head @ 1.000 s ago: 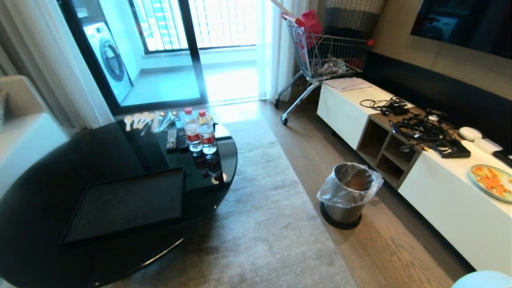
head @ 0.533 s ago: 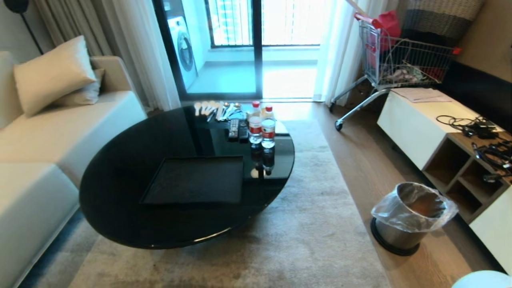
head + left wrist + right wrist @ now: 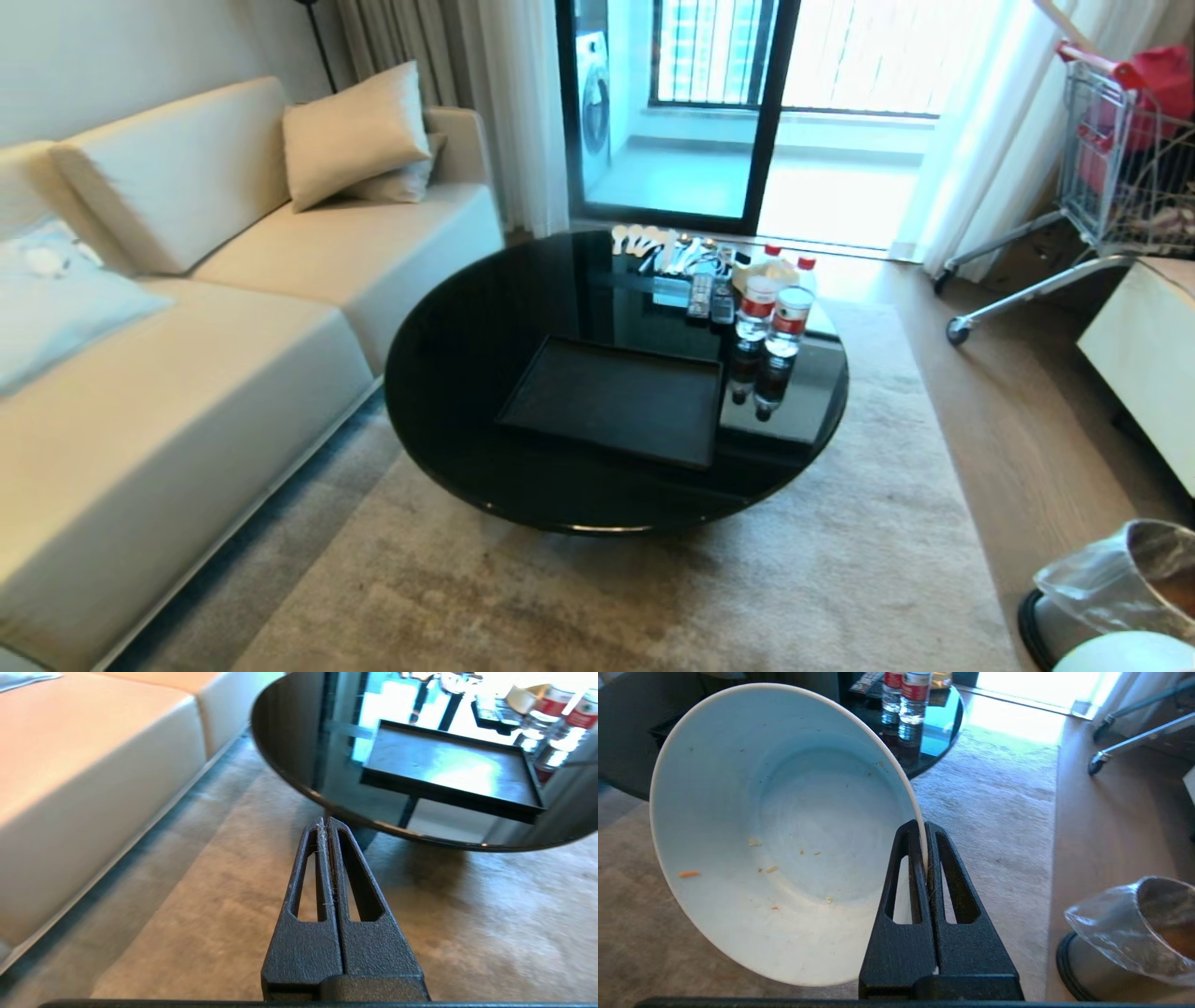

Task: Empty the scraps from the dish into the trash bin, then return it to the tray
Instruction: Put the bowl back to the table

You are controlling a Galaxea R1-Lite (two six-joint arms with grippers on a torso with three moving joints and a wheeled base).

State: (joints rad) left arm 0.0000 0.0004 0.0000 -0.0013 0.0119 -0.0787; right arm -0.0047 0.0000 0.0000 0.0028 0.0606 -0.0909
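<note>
From the head view, the tray (image 3: pixel 611 401) lies bare on the round black worktop (image 3: pixel 467 373), with two water bottles (image 3: pixel 775 317) just beside its far right corner and remotes and spoons beyond; the trash bin (image 3: pixel 1120 588) with its clear liner stands on the floor at the lower right, well apart from the worktop, and only the pale rim of the dish (image 3: pixel 1120 653) peeks in at the bottom right corner. In the left wrist view, the left hand (image 3: pixel 326 823) hangs over the rug in front of the worktop, its fingers pressed flat together on nothing, and the tray (image 3: pixel 448 765) shows with nothing in it. In the right wrist view, the right hand (image 3: pixel 923 828) is pinching the rim of the dish (image 3: pixel 784 830), which is tipped steeply on edge over the rug; inside it only a few tiny orange and pale crumbs (image 3: pixel 689 874) cling, along with one small orange stick-like shred. The trash bin (image 3: pixel 1129 942) sits close by on the wooden floor; what lies in it cannot be told. Judged from this, the emptying is done and the return step is in hand: the next move calls for carrying the dish over to the worktop, levelling it, and setting it down inside the tray's rim clear of the bottles before letting go.
</note>
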